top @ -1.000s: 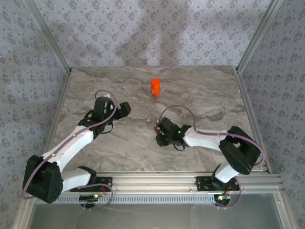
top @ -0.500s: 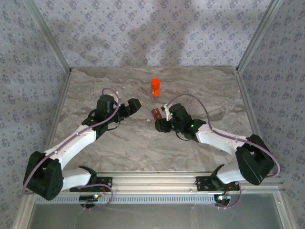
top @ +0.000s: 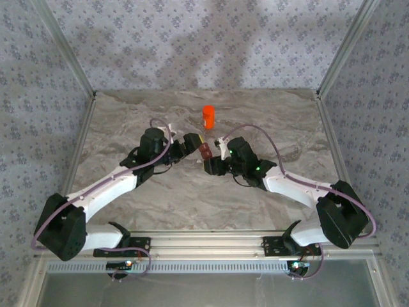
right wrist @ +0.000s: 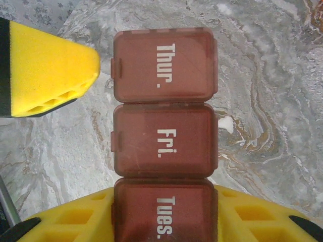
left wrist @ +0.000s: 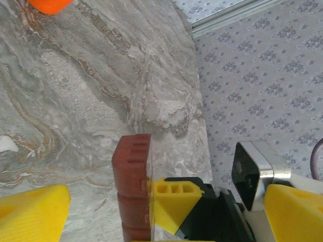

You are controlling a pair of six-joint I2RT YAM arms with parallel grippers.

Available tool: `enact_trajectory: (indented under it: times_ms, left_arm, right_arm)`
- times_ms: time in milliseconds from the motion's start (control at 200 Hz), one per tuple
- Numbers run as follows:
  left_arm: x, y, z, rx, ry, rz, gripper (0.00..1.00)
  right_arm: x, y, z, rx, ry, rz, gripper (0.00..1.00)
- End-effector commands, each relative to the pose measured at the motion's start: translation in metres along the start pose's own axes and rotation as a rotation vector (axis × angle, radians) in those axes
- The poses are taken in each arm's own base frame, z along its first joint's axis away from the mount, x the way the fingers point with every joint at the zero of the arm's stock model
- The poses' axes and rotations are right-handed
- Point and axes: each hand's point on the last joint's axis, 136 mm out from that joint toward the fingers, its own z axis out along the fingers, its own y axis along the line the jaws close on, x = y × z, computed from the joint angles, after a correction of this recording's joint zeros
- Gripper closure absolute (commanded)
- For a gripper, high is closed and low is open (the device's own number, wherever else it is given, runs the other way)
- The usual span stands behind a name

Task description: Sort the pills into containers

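Marble table point(top: 192, 199): right pincer point(top: 208, 160) clamps containers point(right wrist: 164, 141); left pincer point(top: 190, 142) spread wide.

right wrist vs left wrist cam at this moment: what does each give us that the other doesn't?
Right wrist: the containers seen lid-on, with the labels Thur., Fri. and Tues. readable and those lids closed. The right gripper is shut on the Tues. end.
Left wrist: the strip seen edge-on, the orange bottle at the top corner, the wall beyond the far edge, and the left gripper open wide.
Both: the containers, the table, and a yellow finger of the other arm next to the strip.
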Motion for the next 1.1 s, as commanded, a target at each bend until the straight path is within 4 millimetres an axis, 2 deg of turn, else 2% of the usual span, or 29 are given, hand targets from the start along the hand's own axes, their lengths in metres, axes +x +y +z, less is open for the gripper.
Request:
enact_trajectory:
  times_ms: [0, 700, 850, 1094]
  left_arm:
    - [-0.009, -0.029, 0.002, 0.081, -0.017, 0.019, 0.02]
    - [-0.002, -0.041, 0.016, 0.115, 0.005, 0.011, 0.02]
    - [-0.001, -0.047, 0.015, 0.125, 0.008, 0.021, 0.02]
    - [-0.001, -0.045, 0.013, 0.110, -0.003, 0.025, 0.02]
  right_arm:
    - [-0.014, 0.009, 0.001, -0.033, -0.032, 0.007, 0.55]
    - [-0.012, 0.009, 0.007, -0.047, -0.030, 0.020, 0.56]
    - [-0.011, 0.008, 0.007, -0.042, -0.029, 0.021, 0.56]
    - [-0.011, 0.007, 0.008, -0.040, -0.031, 0.024, 0.56]
